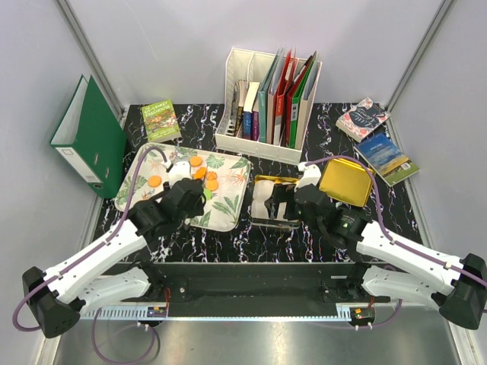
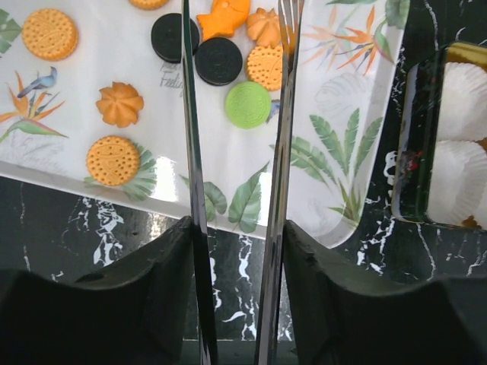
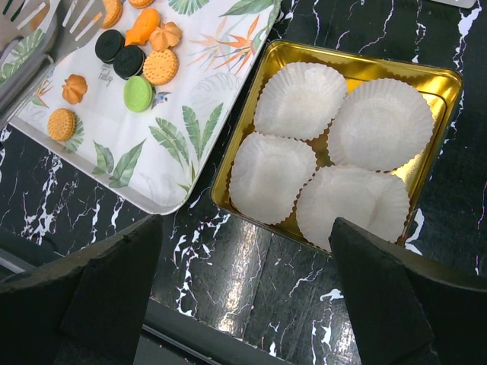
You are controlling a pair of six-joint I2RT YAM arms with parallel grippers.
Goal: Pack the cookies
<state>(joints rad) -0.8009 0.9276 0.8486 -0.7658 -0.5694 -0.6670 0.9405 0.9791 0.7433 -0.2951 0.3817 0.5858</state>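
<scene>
Left to right. The tray (image 1: pixel 228 209), leaf-printed and glossy, lies on the left half of the table (image 1: pixel 251 243), midway between the near and far edges. The cookies (image 2: pixel 49 34) lie flat on it, loosely scattered: round orange biscuits, piped orange rosettes, two black cookies (image 2: pixel 218 61) touching each other, and one green cookie (image 2: pixel 248 104) just beside them. None is packed yet.

The left pincer (image 2: pixel 237 251) hangs over the tray's near rim, pinching a pair of metal tongs (image 2: pixel 194 152). The fork-tipped blades stand apart and reach toward the black and green cookies, touching none.

At the table's centre, just beside the tray's right rim, sits the gold tin (image 3: pixel 434 84), holding four empty white paper cups (image 3: pixel 298 99). The right pincer (image 3: pixel 247 258) hovers above it, spread wide and holding nothing. The tin's lid (image 1: pixel 345 181) lies to the right.

Handling, as judged: each cookie looks light, stiff and brittle. It sits low on a slick surface, so it may skid away from the tines. The best hold is across the diameter, edge to edge, with gentle pressure. The rosettes offer more height, while the flat discs risk snapping or tipping.
</scene>
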